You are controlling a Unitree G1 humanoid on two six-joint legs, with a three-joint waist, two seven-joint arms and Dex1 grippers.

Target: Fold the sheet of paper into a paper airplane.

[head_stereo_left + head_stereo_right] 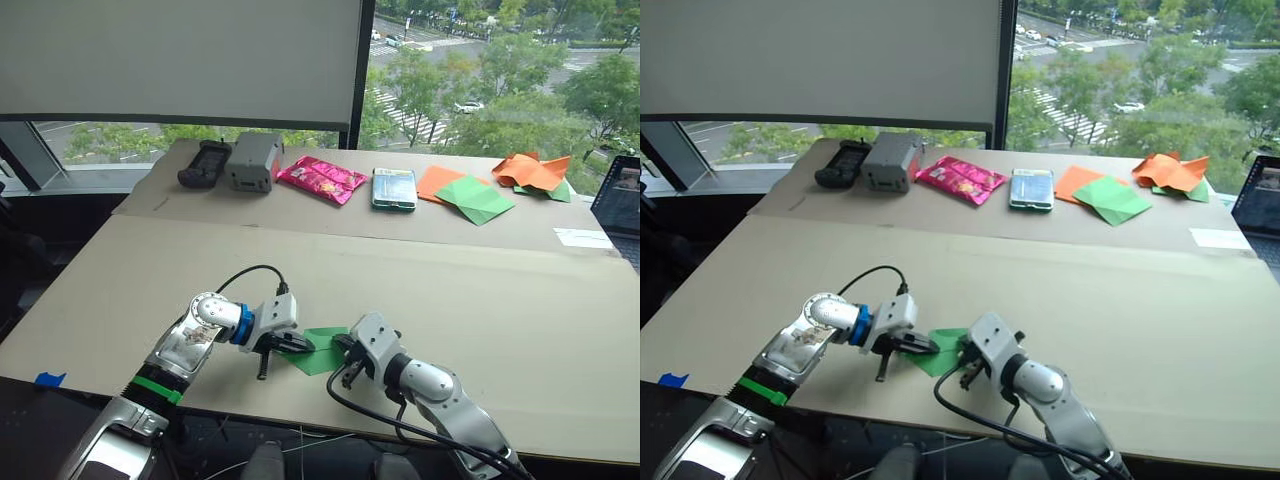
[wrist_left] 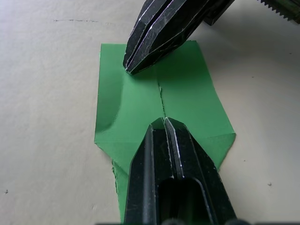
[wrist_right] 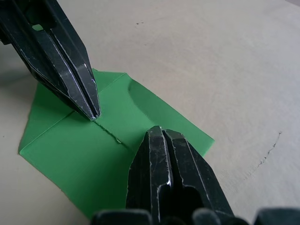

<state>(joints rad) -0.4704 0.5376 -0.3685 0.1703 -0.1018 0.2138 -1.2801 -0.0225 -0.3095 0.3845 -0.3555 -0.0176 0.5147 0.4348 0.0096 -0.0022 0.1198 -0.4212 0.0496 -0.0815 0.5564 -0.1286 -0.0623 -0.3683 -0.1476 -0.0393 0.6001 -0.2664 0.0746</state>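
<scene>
Paper is the landmark: the thin bright green sheet of paper [image 1: 320, 352], already folded into a squat layered shape with a centre seam, is seen lying flat near the front edge of the pale cardboard-covered desk [image 1: 480, 300]. The left gripper [image 1: 298, 346] is pressed down on its left side with both black fingers closed together, nothing held between them; the right gripper [image 1: 343, 347] is pressed on its right side, likewise closed and empty-handed.

Slippage is judged the main risk. With only two closed tips pinning a smooth sheet on smooth cardboard, any sideways drag could slide the whole paper instead of sharpening a crease, or skew the seam so later folds come out lopsided. One flap appears bowed upward; if pressed unevenly, a false crease could be set. A push toward the front edge could carry the paper off the desk.

From the wrist views, the seam running between the two tips, the raised curved flap and the folded corners are made out, which the head views cannot resolve. From the head views, things well beyond the paper are given: a black device [image 1: 204, 162], a grey box [image 1: 252, 160], a pink snack packet [image 1: 321, 178], a pale blue and white box, a paler green folded paper [image 1: 475, 198] and orange papers [image 1: 530, 172].
</scene>
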